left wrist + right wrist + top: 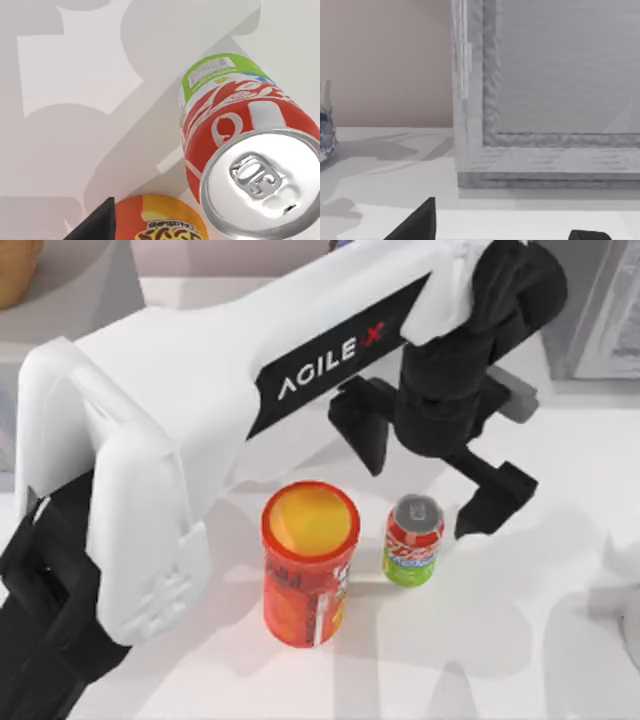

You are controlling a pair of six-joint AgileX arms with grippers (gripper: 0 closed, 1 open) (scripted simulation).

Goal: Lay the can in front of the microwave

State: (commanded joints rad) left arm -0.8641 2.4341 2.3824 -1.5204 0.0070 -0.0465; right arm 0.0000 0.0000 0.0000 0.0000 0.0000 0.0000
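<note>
The left gripper (435, 480) hangs with its fingers spread wide just behind the upright soda can (413, 539), which stands on the white table (520, 640) just beside the orange-red, yellow-lidded canister (309, 562), apart from it.

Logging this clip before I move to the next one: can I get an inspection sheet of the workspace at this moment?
Surface: white table, shadowed in places.
Job's things: can upright on the table, not yet held. Microwave: cannot tell which box it is.
Clutter: orange-red canister standing beside the can, apart from it.
Grippers: left gripper open, above and just behind the can, fingers spread. Right gripper low over the table, facing a grey box.
Cables: nothing seen.
Surroundings: grey box at the top view's upper right corner; plain beige wall.
</note>
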